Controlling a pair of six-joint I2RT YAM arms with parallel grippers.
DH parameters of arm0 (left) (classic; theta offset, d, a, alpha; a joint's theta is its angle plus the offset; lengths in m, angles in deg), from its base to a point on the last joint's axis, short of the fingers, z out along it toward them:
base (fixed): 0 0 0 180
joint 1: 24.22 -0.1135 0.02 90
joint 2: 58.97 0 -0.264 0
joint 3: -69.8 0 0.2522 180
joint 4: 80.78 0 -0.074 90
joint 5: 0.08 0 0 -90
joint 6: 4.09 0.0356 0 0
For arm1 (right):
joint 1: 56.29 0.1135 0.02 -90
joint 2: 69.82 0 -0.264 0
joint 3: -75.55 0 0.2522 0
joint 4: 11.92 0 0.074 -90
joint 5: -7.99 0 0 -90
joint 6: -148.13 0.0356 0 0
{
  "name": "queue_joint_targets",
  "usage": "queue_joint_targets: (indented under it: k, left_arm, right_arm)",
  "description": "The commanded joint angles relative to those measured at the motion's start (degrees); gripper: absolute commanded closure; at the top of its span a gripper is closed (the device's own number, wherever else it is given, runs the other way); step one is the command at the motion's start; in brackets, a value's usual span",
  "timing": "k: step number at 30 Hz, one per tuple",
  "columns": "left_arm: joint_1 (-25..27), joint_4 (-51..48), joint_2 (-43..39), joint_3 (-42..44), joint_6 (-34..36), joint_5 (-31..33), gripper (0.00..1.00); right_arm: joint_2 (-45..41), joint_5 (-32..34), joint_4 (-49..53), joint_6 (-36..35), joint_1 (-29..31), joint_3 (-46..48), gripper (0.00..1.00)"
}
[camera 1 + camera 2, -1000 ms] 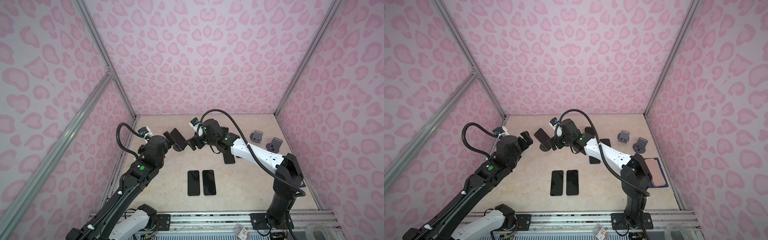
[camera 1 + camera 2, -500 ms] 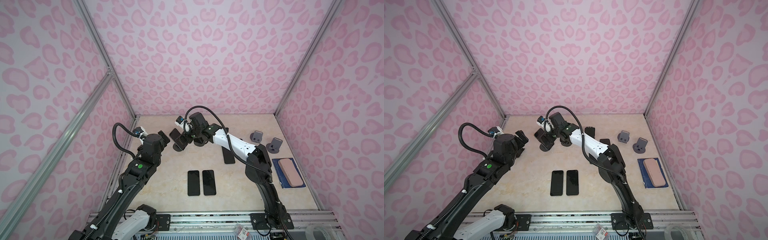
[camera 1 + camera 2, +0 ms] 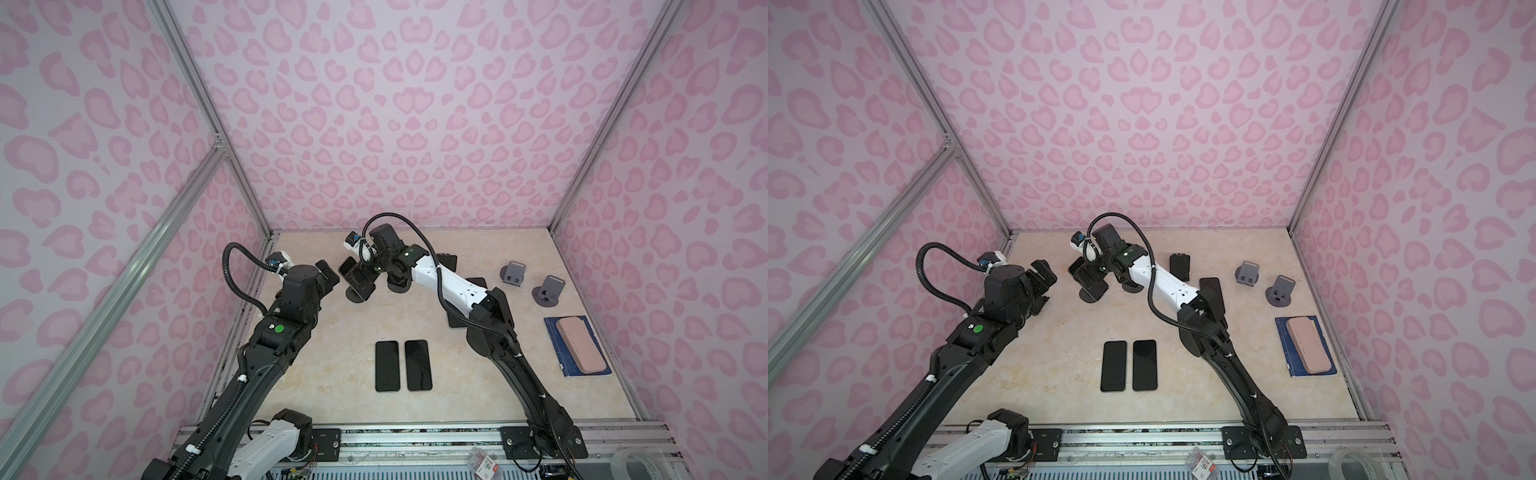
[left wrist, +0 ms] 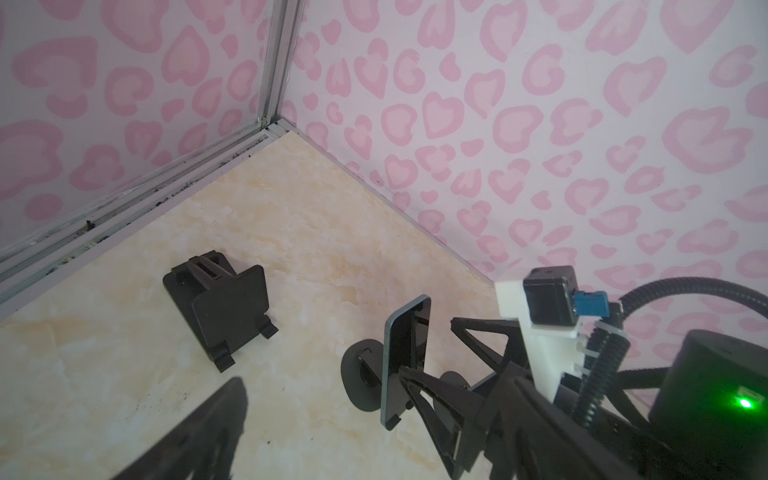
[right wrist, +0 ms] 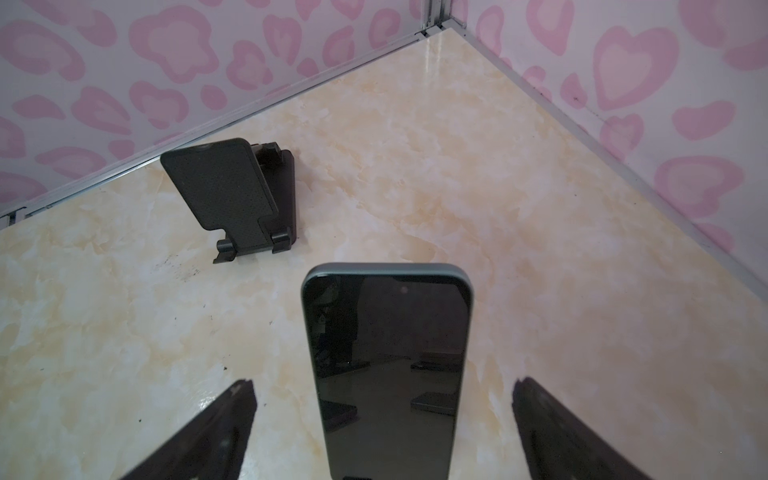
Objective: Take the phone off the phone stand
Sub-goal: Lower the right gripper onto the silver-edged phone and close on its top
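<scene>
Propped upright on the round-based black phone stand (image 3: pixel 359 294), far and left of centre on the counter (image 3: pixel 332 399): the phone (image 5: pixel 386 365), with a dark screen and a greyish rim. Lower end cut off in the right wrist view.

Spread wide, one on each side of the phone, with bare counter showing in both gaps and nothing held: the right fingers (image 5: pixel 208 428). Also spread wide, just left of the stand and holding nothing: the left fingers (image 3: pixel 1044 274). Two blurred fingers in the left wrist view, cut by the frame.

On the near rail, a red-and-white tag (image 3: pixel 486 468), print too small to read.

Lying flat side by side, near centre: two dark phones (image 3: pixel 387 365). Partly hidden under the right arm: another dark phone (image 3: pixel 1210 291). Beyond the propped phone: a folding black stand (image 5: pixel 232 199). At right: a pink case (image 3: pixel 579 345) on a blue mat (image 3: pixel 554 336).
</scene>
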Motion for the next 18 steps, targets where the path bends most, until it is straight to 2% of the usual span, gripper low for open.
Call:
queue_joint_targets:
  k: [1, 18]
  left_arm:
    - [-0.3, 2.5, 0.3, 0.0, 0.9, -2.3, 0.01]
    - [-1.1, 2.8, 1.1, -0.1, 1.1, -4.4, 0.01]
  right_arm:
    - [1.1, -1.2, 1.4, -0.5, 0.1, -0.6, 0.01]
    - [6.2, -2.4, 1.8, 0.2, 0.1, -5.5, 0.01]
